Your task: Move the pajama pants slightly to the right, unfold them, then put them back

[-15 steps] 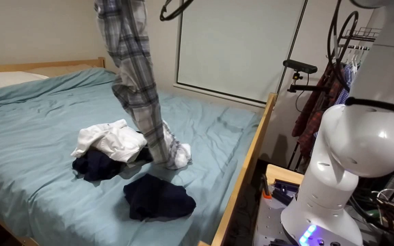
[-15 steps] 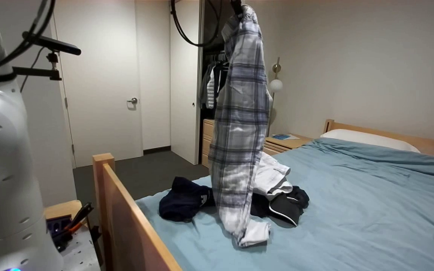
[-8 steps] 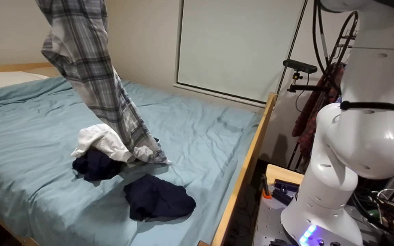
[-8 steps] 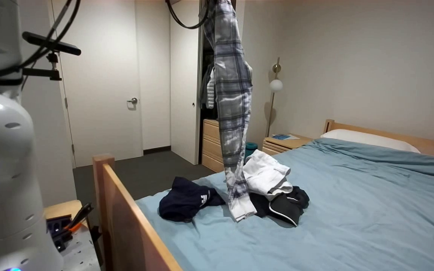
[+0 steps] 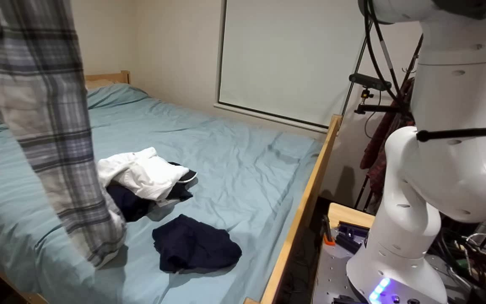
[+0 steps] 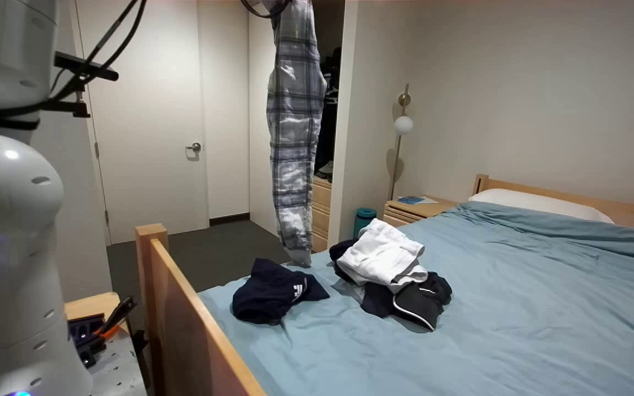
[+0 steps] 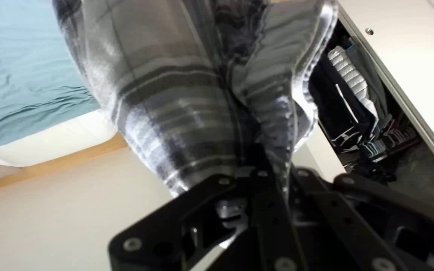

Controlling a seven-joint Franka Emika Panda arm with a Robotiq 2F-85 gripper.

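Note:
The plaid pajama pants (image 5: 53, 126) hang long and unfolded in the air in both exterior views, their lower end over the near side of the bed. In an exterior view the pants (image 6: 295, 132) dangle past the dark navy garment, the hem about level with the bed's far edge. My gripper (image 7: 277, 162) is shut on the pants near an edge of the fabric, which bunches between the fingers; the cloth hides the fingertips. In the wrist view the pants (image 7: 171, 86) fill the upper middle. The gripper lies above the frame in both exterior views.
On the bed (image 5: 234, 147) lies a pile with a white garment (image 5: 146, 173) over dark ones. A separate navy garment (image 5: 196, 245) rests nearer the wooden footboard (image 6: 201, 319). A closet (image 7: 352, 101) with hanging clothes stands beyond.
The pants have swung away from the arm's base, past the white garment, toward the bed's far side edge in an exterior view. The arm has turned with them; the grip is kept.

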